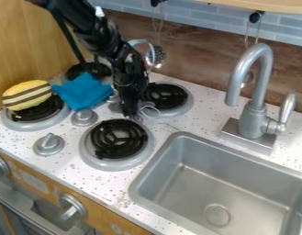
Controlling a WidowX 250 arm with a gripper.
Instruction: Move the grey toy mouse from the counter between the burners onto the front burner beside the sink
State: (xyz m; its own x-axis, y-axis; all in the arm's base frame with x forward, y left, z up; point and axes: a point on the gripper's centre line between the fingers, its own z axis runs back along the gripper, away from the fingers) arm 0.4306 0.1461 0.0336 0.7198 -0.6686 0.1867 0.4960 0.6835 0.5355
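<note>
Can see a blue cloth [83, 92] near the pincer [133, 114], toward its ten o'clock — cannot tell whether wide, narrow or holding anything.

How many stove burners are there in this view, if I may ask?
4: the left burner under the yellow striped toy, the back burner behind the blue cloth, the front burner left of the sink, and the right burner beside the arm.
</note>
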